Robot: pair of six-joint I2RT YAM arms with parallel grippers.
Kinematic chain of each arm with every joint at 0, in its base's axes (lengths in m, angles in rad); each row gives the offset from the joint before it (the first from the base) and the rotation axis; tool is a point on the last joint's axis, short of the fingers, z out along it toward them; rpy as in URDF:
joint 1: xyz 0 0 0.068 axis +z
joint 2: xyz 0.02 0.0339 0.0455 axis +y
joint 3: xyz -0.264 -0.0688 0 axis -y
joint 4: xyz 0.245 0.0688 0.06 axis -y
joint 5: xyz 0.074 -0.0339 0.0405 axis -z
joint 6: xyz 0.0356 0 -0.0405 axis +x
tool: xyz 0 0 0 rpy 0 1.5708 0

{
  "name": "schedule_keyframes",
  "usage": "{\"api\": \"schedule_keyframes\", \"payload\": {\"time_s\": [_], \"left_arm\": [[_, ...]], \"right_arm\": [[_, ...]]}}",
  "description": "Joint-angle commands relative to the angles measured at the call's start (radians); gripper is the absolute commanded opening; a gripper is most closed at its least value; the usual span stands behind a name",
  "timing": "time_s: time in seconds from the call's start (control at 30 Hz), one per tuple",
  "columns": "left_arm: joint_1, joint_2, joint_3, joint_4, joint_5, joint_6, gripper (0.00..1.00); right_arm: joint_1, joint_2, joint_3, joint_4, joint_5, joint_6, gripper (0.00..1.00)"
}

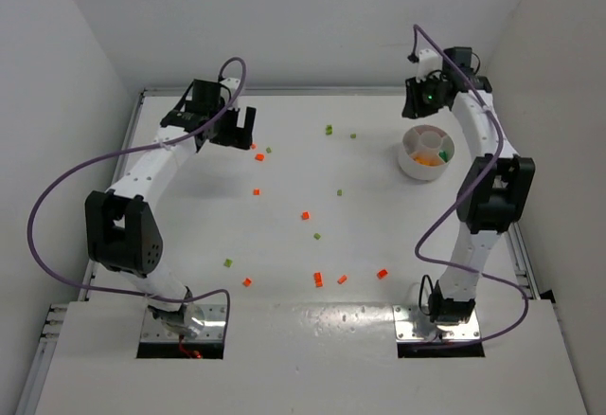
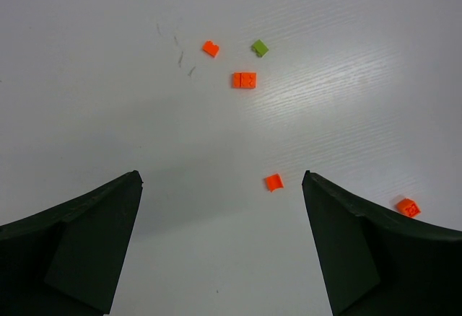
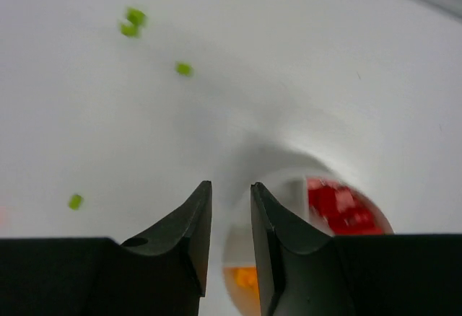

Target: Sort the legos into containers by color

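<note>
Dotting the white table [image 1: 398,235], tiny orange and green legos [image 1: 305,215] lie scattered.

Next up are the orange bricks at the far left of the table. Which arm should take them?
Left. The open left tool hovers right over them, with one orange brick showing between its fingers. The right tool is across the table at the dish.

Bright, even overhead light; the white table [image 1: 398,225] is nearly washed out. Specular sheen on its near strip, top view. Left wrist view crisp, one soft shadow low centre. Right wrist view blurred (dish [image 3: 299,186] and green legos [image 3: 133,22] smeared).
</note>
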Motion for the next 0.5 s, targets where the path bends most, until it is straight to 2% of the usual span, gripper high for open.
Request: {"api": "schedule_keyframes", "payload": {"time_s": [0.0, 0.1, 0.27, 0.47], "left_arm": [[-0.009, 0.029, 0.021, 0.001, 0.027, -0.015, 1.00], [-0.009, 0.052, 0.044, 0.001, 0.027, -0.015, 1.00], [0.043, 0.062, 0.053, -0.021, 0.049, -0.035, 1.00], [0.123, 0.113, 0.093, -0.087, 0.078, -0.053, 1.00]], "right_arm": [[0.119, 0.004, 0.087, 0.071, -0.106, 0.061, 0.28], [0.192, 0.083, 0.124, 0.129, -0.116, 0.119, 0.30], [0.309, 0.230, 0.224, 0.186, -0.011, 0.192, 0.33], [0.354, 0.331, 0.271, 0.287, 0.081, 0.224, 0.39]]}}
